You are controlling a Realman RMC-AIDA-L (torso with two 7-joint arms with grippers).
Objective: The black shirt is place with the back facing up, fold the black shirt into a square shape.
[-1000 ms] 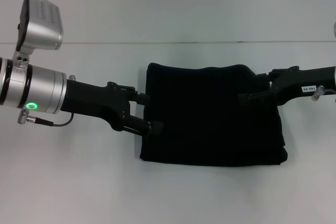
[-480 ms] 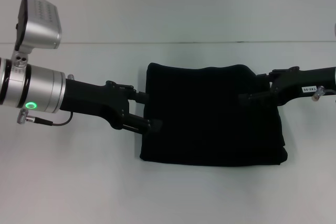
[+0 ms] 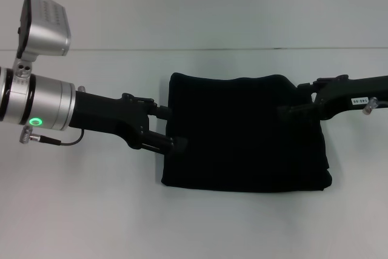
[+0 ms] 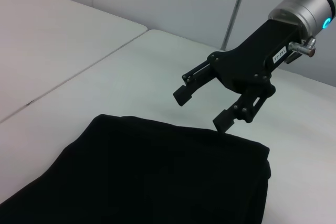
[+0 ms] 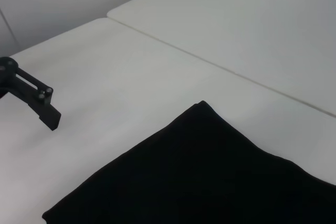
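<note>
The large plain black soft-fabric shirt (image 3: pixel 245 134) is seen folded into a rough rectangle, lying flat in the middle of the white tabletop (image 3: pixel 91 210). The black left gripper (image 3: pixel 173 128) is parked at the shirt's left edge with its fingers spread, nothing pinched. At the upper right of the shirt, the black right gripper (image 4: pixel 202 107) is held just above the fabric edge, fingers spread apart too, nothing grasped.
</note>
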